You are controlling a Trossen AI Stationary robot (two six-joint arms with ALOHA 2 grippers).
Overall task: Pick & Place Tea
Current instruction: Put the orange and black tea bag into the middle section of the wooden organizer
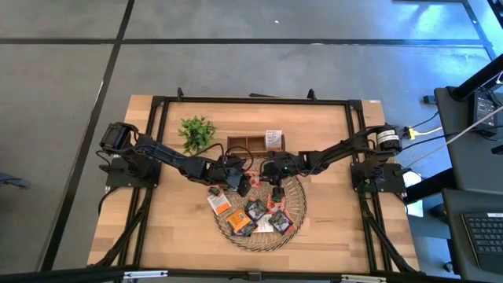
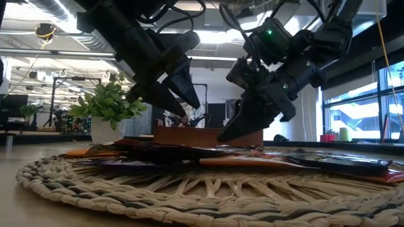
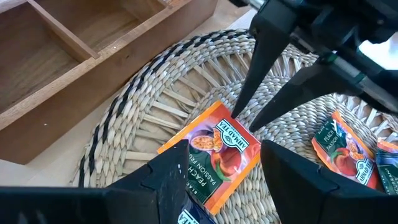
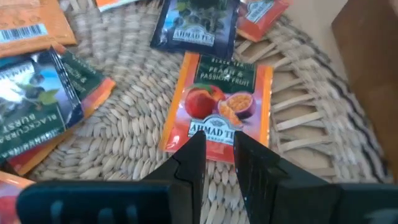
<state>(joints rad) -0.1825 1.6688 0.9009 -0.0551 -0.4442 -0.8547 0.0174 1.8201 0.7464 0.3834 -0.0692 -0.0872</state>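
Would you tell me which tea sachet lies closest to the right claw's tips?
The orange peach and passion fruit sachet lying alone on bare weave of the woven tray, directly ahead of the right claw. The dark sachets and other orange ones lie farther off.

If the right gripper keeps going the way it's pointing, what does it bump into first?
Most likely the orange peach and passion fruit sachet, lying flat on the woven tray just beyond the right gripper; the remaining gap is hard to judge.
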